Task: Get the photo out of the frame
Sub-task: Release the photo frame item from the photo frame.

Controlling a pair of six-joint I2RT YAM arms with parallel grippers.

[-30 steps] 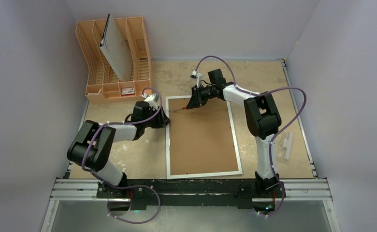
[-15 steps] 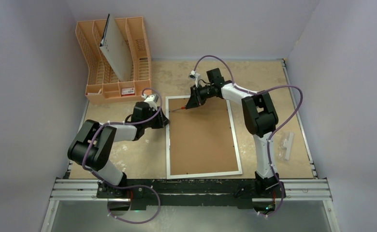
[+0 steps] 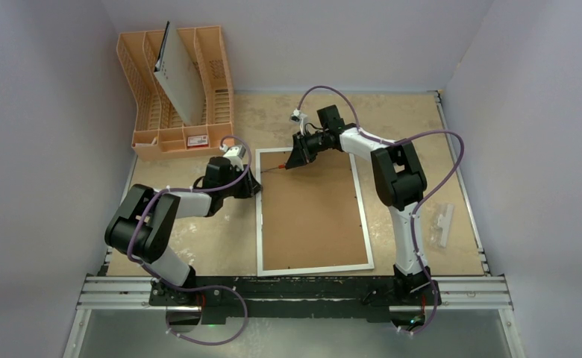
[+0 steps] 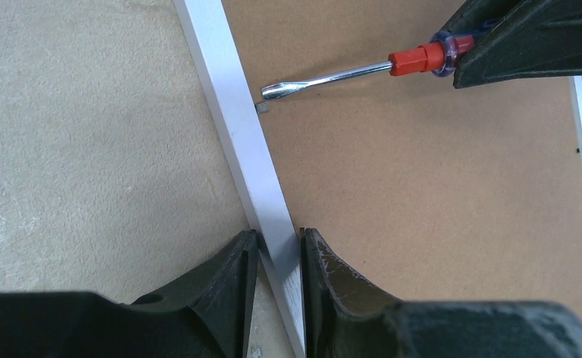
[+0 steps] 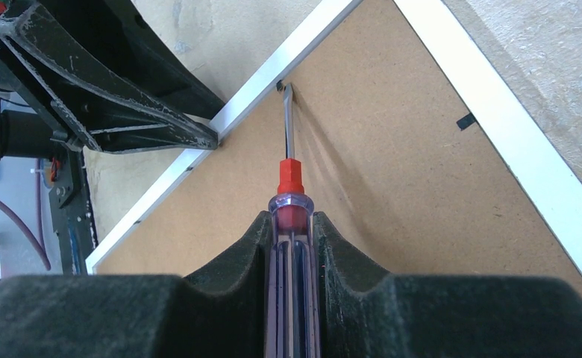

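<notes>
The jaws of the left gripper are drawn in on the white left border of the frame, with one finger on each side of the strip. The jaws of the right gripper are clamped on the clear handle of a screwdriver. Its flat tip rests at a small metal tab on the inner edge of that border, near the far-left corner. The frame lies flat on the table, brown back up, ahead of the arm bases.
</notes>
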